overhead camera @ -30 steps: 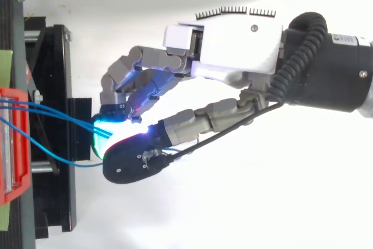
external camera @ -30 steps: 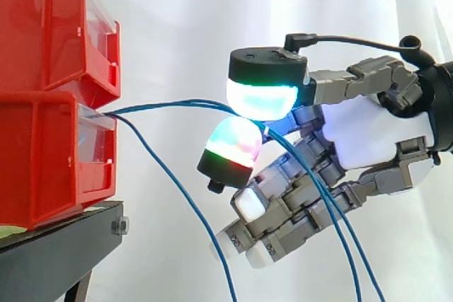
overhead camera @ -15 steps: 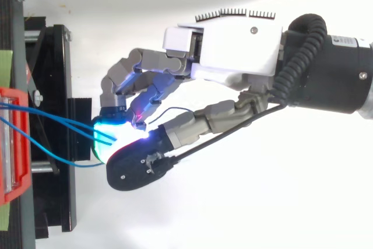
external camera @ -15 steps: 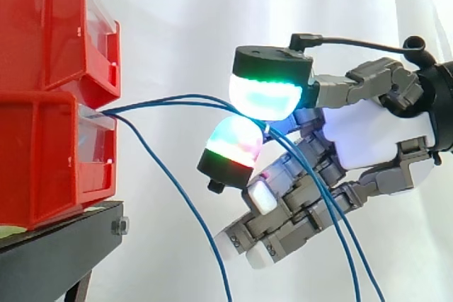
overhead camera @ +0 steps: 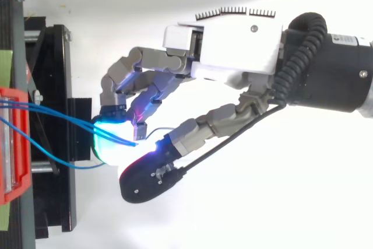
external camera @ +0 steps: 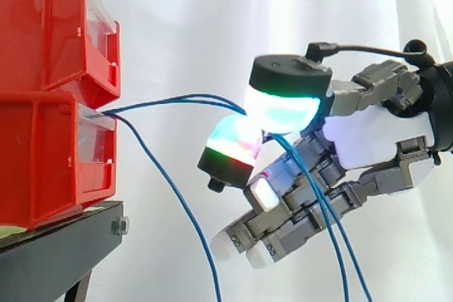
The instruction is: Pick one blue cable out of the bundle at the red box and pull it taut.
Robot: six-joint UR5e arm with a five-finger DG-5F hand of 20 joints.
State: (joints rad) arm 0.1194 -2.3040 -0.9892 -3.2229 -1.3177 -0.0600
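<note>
Right, side view: the robot hand (external camera: pixel 375 136) comes in from the right, with its fingers curled. The glowing thumb pad (external camera: pixel 283 107) and a green-and-red finger pad (external camera: pixel 232 145) pinch two of the thin blue cables (external camera: pixel 177 98). Those two run almost level from the front of the lower stacked red plastic bin (external camera: pixel 42 153) to the pinch, then drop in front of the lower fingers. A third loose blue cable (external camera: pixel 177 203) hangs down from the same bin mouth. The bins sit on a black metal stand (external camera: pixel 64 245).

Top view: the hand (overhead camera: pixel 233 45) reaches left. The cables (overhead camera: pixel 64 121) cross from the bin's red lip (overhead camera: pixel 17 190) onto a cyan-lit pad (overhead camera: pixel 111 144). The loose one (overhead camera: pixel 46 153) bows out to one side of them.
</note>
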